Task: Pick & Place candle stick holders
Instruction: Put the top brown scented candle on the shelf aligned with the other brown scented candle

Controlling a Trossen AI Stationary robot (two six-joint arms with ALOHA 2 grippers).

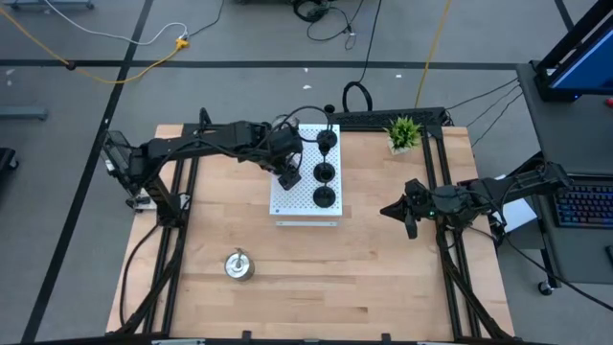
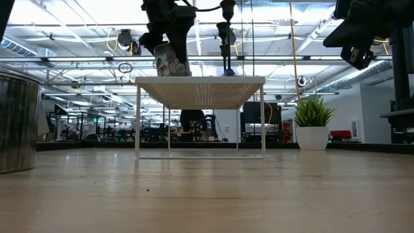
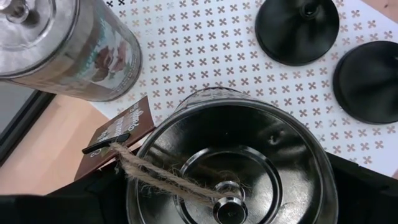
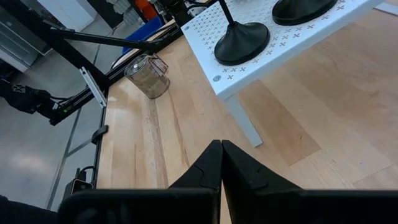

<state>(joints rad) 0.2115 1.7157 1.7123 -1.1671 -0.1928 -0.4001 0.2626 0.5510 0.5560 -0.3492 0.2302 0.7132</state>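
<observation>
Silver holder point(image 3: 233, 162) sits upright in the left end effector point(image 1: 287, 175), jaws wide around it, over the white board's point(image 1: 287, 206) left edge. Three black holders point(image 1: 326, 172) stand along its right edge, another silver holder point(image 3: 68, 46) alongside. One silver holder point(image 1: 238, 264) waits near the desk's point(image 1: 364, 278) front-left. Right end effector point(image 1: 410, 217) closed, parked at right edge.

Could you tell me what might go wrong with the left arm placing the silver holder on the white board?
The silver holder in the left tool hangs close to a placed silver holder and two black holders; lowering could bump them. Its twine tag dangles and might snag. The holder sits near the board edge.
</observation>
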